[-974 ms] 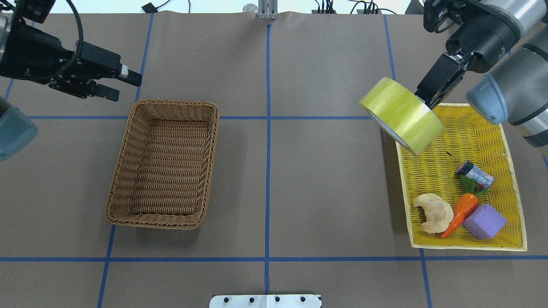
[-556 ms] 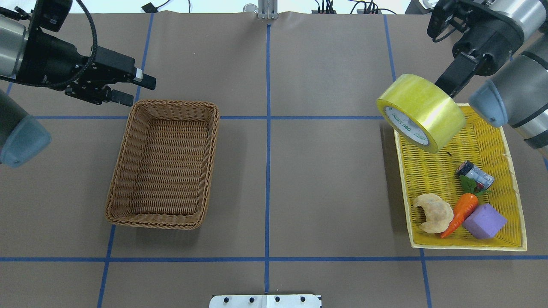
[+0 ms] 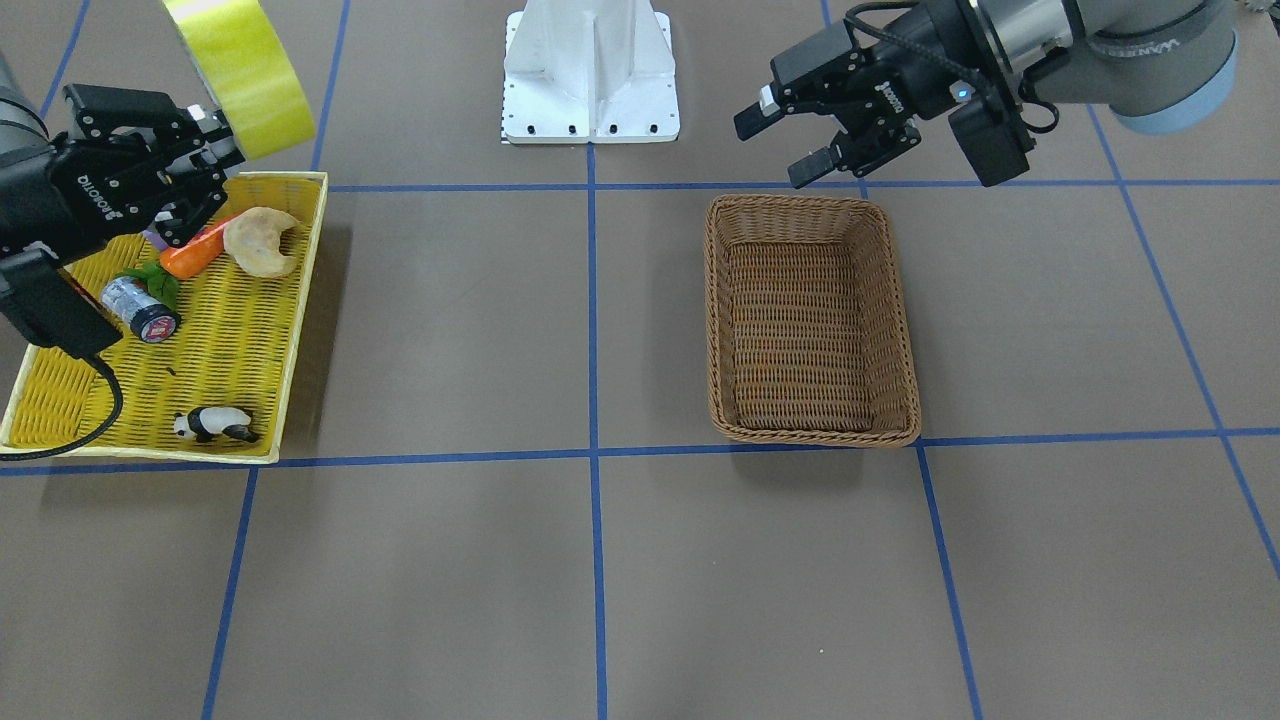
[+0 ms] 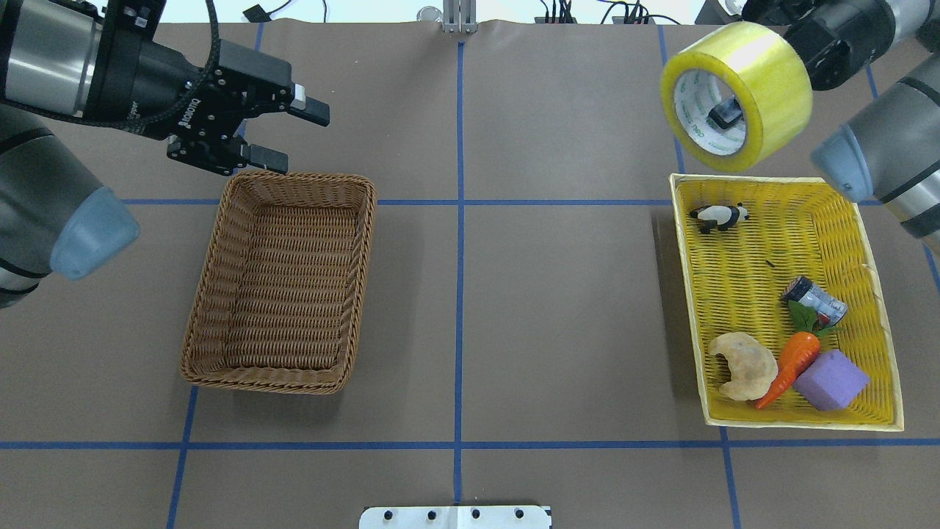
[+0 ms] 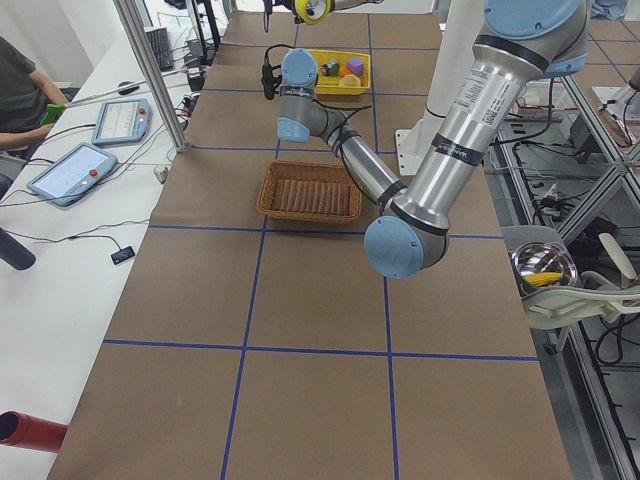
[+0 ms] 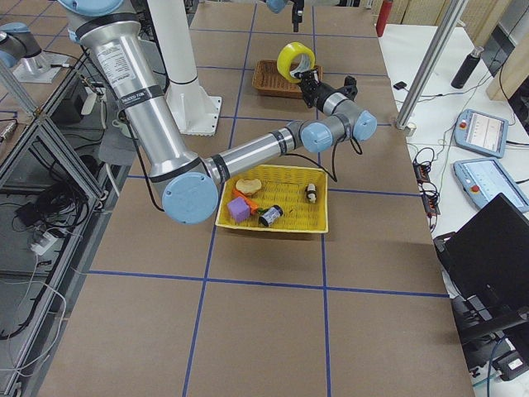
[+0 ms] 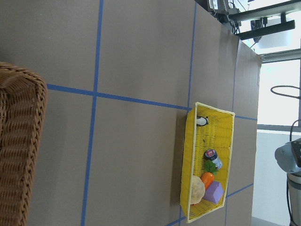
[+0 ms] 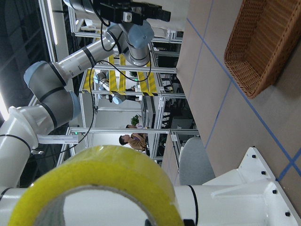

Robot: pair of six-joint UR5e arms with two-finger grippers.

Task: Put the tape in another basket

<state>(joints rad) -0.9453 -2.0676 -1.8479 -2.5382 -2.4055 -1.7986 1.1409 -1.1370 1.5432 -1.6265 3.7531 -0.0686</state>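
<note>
- Carrying the tape (image 4: 736, 95) toward the table's left edge looks like the step in hand; it hangs in the air over the far right corner, well apart from the basket (image 4: 367, 242)
- The right gripper (image 3: 215, 135) pinches the roll's wall, one finger through the core; a slow, level sweep should stop the roll swinging
- The left gripper (image 4: 301, 136) hovers beside the basket's far rim, jaws spread and holding nothing; it may be there to receive the roll
- Release only once the roll is below the braided rim
- The basket shows nothing inside
- The yellow tray (image 4: 742, 286) by the right edge holds a panda figure (image 4: 718, 216), can (image 4: 814, 300), carrot (image 4: 789, 364), pastry (image 4: 745, 365) and purple block (image 4: 830, 380)
</note>
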